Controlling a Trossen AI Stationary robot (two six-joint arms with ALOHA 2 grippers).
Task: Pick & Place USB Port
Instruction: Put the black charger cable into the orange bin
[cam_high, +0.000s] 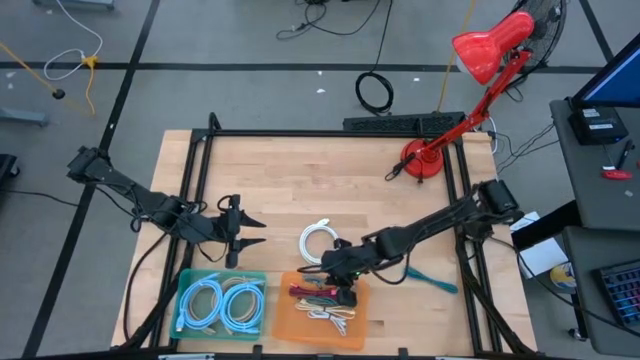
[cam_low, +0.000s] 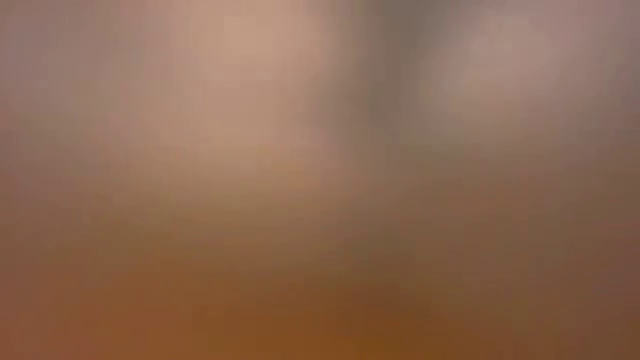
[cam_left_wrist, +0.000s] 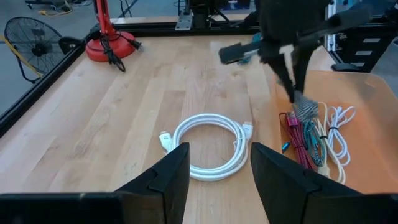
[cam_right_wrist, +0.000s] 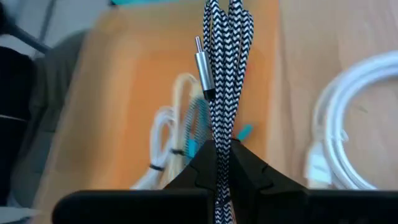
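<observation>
The right gripper (cam_right_wrist: 219, 163) pinches a black-and-white braided cable (cam_right_wrist: 222, 74) tight, holding it just above the orange plastic tray (cam_high: 290, 320) of bundled cords. The left gripper (cam_left_wrist: 219, 165), fingers spread and empty, hovers beside a coiled white cable (cam_left_wrist: 208, 146) on the wooden table (cam_high: 300, 180).

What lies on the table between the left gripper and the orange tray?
A coiled white cable lies on the bare wood between the open left gripper and the orange tray; the left wrist view shows it, the high view confirms it.

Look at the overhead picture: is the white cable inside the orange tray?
No, the white cable lies coiled on the bare table, beside the orange tray.
</observation>
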